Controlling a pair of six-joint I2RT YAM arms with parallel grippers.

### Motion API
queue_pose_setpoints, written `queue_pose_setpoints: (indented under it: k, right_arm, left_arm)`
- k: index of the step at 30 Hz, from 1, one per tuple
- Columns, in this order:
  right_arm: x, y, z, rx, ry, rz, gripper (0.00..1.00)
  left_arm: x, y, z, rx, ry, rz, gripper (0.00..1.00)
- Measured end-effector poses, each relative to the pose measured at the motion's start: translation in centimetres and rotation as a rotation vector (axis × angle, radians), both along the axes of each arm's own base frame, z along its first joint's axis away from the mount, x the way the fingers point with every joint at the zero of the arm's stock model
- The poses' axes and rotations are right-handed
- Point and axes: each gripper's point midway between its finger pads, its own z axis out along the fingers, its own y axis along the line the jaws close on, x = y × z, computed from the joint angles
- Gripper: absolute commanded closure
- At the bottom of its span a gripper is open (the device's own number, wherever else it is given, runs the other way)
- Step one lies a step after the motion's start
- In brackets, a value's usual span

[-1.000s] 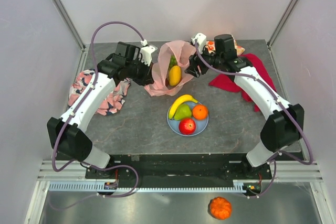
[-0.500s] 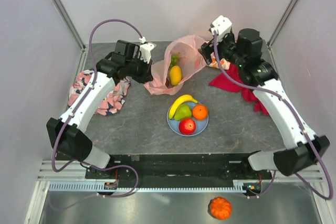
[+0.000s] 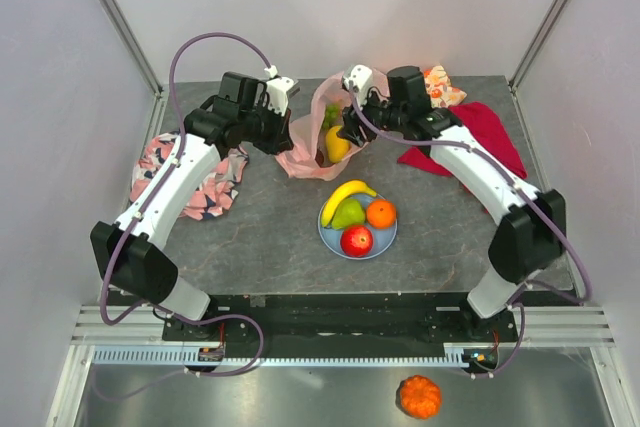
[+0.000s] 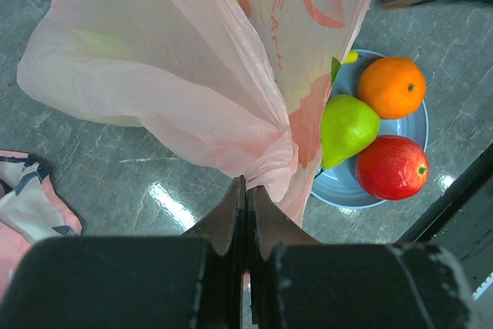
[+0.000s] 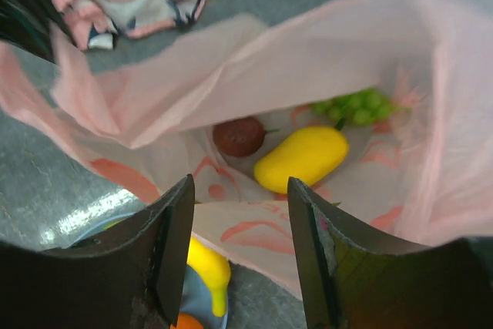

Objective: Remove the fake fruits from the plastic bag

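– What is the table [image 3: 250, 237] like?
– Grey, like stone, with a bright shiny spot [image 4: 168, 203] of light on it.
– And around it?
– Pale plain walls [image 3: 50, 97], and silver metal posts [image 3: 118, 22] in the back corners.

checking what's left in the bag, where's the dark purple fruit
In the right wrist view, the dark purple fruit lies inside the pink plastic bag, just left of the yellow fruit, with the green grapes beyond to the right.

Lab cell: aluminium frame [image 3: 121, 22], white panels [image 3: 330, 7].

Pink bag [image 4: 177, 90], yellow fruit [image 5: 302, 158], green grapes [image 5: 356, 105], blue plate [image 3: 386, 239].
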Motion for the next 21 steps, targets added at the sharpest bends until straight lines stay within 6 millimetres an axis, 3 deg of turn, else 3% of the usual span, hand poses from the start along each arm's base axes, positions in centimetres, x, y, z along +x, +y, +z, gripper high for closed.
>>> queue_pose_setpoints:
  k: [3,6,7,10,14,21]
  right_arm:
    - [1.0,0.4,-4.5,-0.046,0.09,-0.001,0.41]
    - [2.3,1.0,-7.6,-0.083,0.145,-0.012,0.3]
    - [3.0,1.3,-8.4,-0.093,0.159,-0.021,0.21]
    - [6.3,2.3,-10.6,-0.119,0.206,-0.088,0.13]
    - [9.5,2.9,-13.2,-0.137,0.248,-0.183,0.1]
    - [10.5,1.4,-17.9,-0.235,0.319,-0.329,0.09]
  left_arm:
    - [0.0,0.0,0.1,-0.003,-0.001,0.002,0.99]
    - [0.1,-0.1,0.1,-0.006,-0.004,0.003,0.98]
    - [0.1,-0.1,0.2,-0.008,-0.003,0.002,0.98]
    - [0.0,-0.3,0.2,-0.017,0.001,0.0,0.98]
    - [-0.1,-0.5,0.3,-0.031,0.007,-0.006,0.98]
    - [-0.5,-0.8,0.2,-0.052,0.024,-0.015,0.98]
